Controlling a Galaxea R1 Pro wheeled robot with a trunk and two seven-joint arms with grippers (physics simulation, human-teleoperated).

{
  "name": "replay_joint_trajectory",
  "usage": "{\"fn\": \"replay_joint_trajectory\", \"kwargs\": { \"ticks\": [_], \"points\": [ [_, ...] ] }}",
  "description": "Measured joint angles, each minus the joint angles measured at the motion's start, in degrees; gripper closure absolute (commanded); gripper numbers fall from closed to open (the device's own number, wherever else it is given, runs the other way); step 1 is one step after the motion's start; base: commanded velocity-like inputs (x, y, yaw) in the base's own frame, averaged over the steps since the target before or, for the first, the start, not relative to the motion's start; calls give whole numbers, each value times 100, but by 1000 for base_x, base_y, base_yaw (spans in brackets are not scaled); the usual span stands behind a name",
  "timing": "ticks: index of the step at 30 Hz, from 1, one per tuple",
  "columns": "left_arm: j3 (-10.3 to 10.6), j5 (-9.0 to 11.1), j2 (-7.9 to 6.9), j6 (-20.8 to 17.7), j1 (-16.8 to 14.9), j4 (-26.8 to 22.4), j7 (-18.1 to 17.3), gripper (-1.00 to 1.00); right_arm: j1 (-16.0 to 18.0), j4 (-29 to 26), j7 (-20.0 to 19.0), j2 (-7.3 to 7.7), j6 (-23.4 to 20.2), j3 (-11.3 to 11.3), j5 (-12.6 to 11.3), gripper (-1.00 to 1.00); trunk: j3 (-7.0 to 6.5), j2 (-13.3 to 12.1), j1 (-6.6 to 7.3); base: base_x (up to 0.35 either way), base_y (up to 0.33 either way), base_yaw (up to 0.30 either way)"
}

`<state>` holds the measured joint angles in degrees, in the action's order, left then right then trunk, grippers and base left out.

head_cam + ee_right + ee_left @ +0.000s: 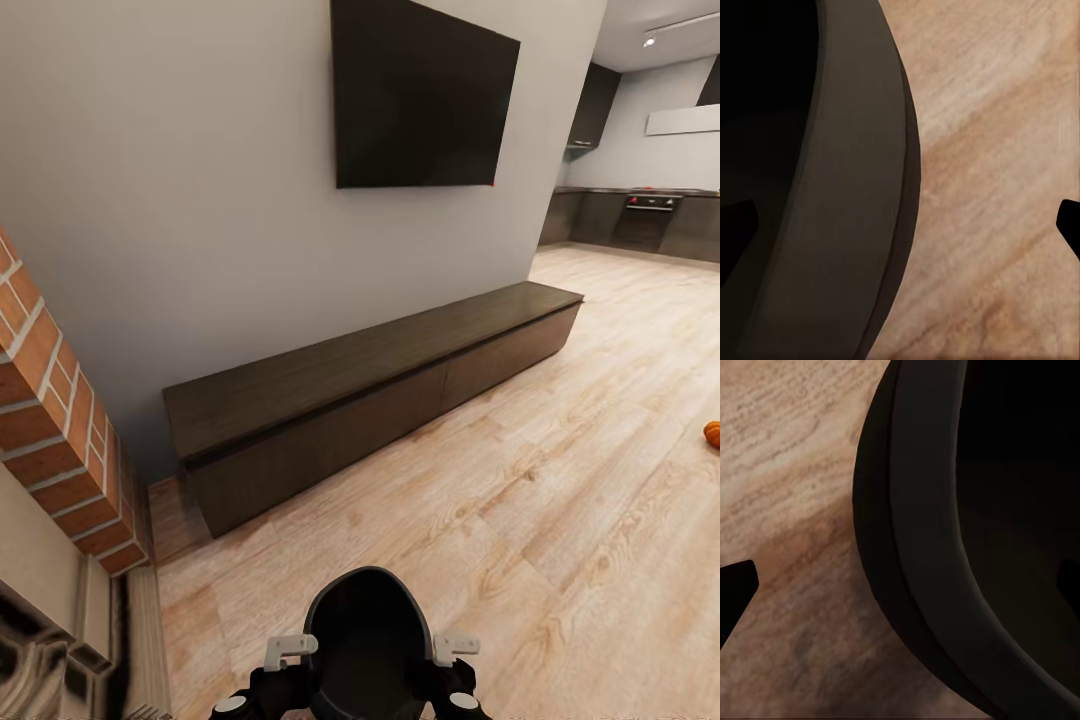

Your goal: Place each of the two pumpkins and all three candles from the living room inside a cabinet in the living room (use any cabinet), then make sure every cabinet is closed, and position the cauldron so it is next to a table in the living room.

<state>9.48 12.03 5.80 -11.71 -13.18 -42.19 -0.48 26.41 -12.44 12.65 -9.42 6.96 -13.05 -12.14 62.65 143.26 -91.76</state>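
Room: living room, light wood-plank floor, grey-white wall, black TV at 12 o'clock, brick fireplace at 9 o'clock, kitchen units far off at 2 o'clock
Cabinet: long low dark cabinet against the wall under the TV, running from 10 toward 1 o'clock; every front looks flush, none open
Cauldron: black cauldron at 6 o'clock, close in front of the trunk, between both arms, mouth up; rim curves through both wrist views, floor beyond it
Left gripper: left gripper at the cauldron's left rim; one dark fingertip at the frame edge in the left wrist view; cannot tell whether it clamps the rim
Right gripper: right gripper at the right rim; fingertips either side of the wall in its wrist view; grip not certain
Pumpkin: one orange pumpkin on the floor at 3 o'clock, well apart from the cabinet
Candles: none located
Step (judged): cauldron being carried two-handed toward a table
Next: find a table, set the cauldron down just beside it, release, then go for the pumpkin
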Motion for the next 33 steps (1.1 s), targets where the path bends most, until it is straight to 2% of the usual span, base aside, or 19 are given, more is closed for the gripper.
{"fn": "replay_joint_trajectory", "kwargs": {
  "ticks": [14, 20, 26, 33],
  "points": [
    [0, 6, 1, 0, 0, 2, 0, -100, 1, 0, 0, 0, 1, -7, 0, -100, 0, 0, 0, 0, 0, 0],
    [0, 9, 1, 7, -2, 60, 0, -100, 0, -2, -3, -1, 0, -10, 5, -100, 111, 7, -13, 0, 0, 0],
    [3, 7, 1, 292, -8, 275, 0, -100, 1, -1, -2, 0, 1, -10, 7, -100, 111, 7, -13, 0, 0, 0],
    [6, 7, 9, 361, -9, 340, 0, -100, 1, -2, -2, 0, 1, -10, 7, -100, 111, 7, -13, 0, 0, 0]
  ]
}}
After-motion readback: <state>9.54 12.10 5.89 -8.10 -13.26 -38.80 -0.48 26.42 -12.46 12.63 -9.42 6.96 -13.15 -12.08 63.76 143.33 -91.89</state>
